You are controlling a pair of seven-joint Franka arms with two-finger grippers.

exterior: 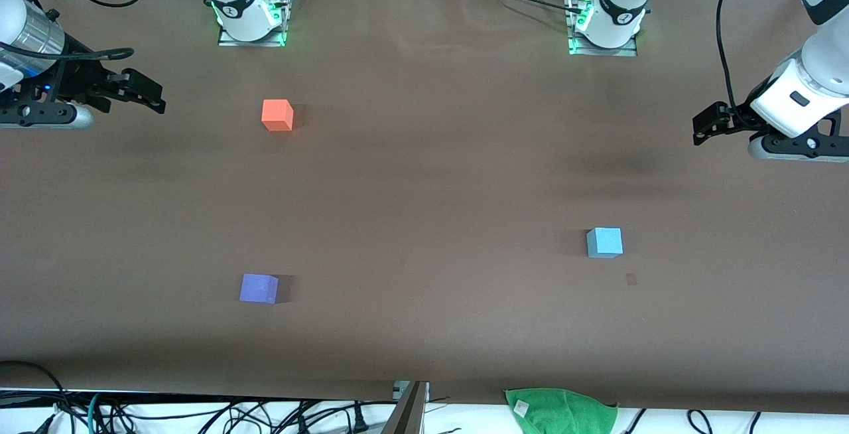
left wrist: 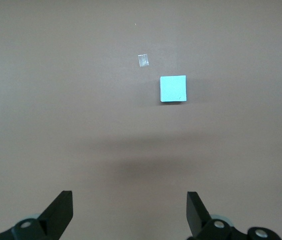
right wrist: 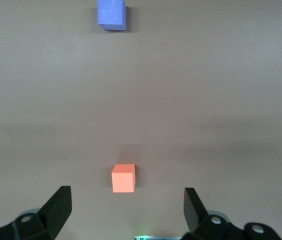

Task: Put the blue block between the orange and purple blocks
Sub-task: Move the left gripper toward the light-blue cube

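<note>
The light blue block rests on the brown table toward the left arm's end. At the right arm's end, the orange block lies farther from the front camera than the purple block, with a wide stretch of bare table between them. My left gripper hangs open over the table top at its own end, holding nothing. My right gripper also stands open and empty, over its end of the table, apart from the orange block.
A small scrap of tape lies near the blue block. A green cloth and loose cables sit off the table's near edge. The two arm bases stand along the edge farthest from the front camera.
</note>
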